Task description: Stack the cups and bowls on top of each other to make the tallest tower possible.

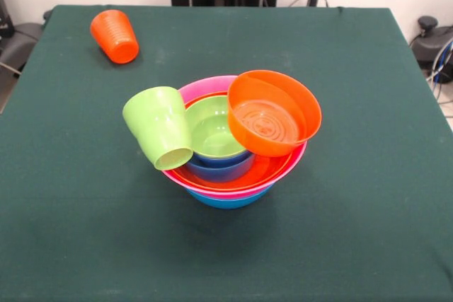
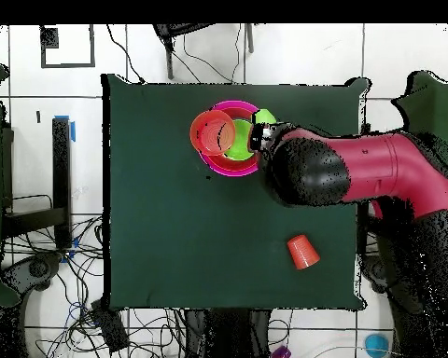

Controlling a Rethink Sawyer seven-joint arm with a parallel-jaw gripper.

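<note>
Going left to right across the front view, the orange cup is lying on its side near the far left corner of the table, well apart from everything else. Next, the lime-green cup is leaning tipped against the left rim of the tower, mouth pointing up and outward, not seated. The tower itself is sitting mid-table: the blue bowl is carrying the pink bowl, a wide orange one, and a small blue and the lime-green bowl nested inside. At the right, the small orange bowl is tilting on the rim (mouth facing the camera). Overhead, the gripper is open and empty above the tower. The stacking seems to be mid-way; the next move probably calls for righting a tipped piece squarely
</note>
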